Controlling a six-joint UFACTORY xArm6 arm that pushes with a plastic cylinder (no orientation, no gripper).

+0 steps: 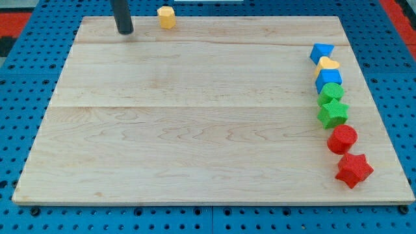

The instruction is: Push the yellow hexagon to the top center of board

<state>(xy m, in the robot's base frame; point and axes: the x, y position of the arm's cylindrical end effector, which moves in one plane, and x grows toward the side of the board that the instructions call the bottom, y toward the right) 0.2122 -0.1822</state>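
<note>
Evidently the yellow hexagon (167, 17) sits at the far edge of the board (195, 117), left of centre, partly overhanging or right on the rim; which of the two cannot be told. It looks like a small, light, stiff block that should slide readily on the smooth wood, so a gentle steady shove ought to move it. Being short and faceted, it may spin if struck off-centre; I judge the best contact to be low on its left face, pushing toward the right along the far edge, with care that it does not slip off the board.

My tip (125, 30) stands just to the left of the hexagon, a little nearer, apart from it and not touching. There is no pincer on this rod, so nothing opens, closes or grips.

Well apart, down the right side, runs a line of blocks: a blue block (321, 52), a yellow block (328, 64), another blue block (329, 78), a green block (331, 92), a green star (333, 112), a red cylinder (342, 138) and a red star (353, 169).
</note>
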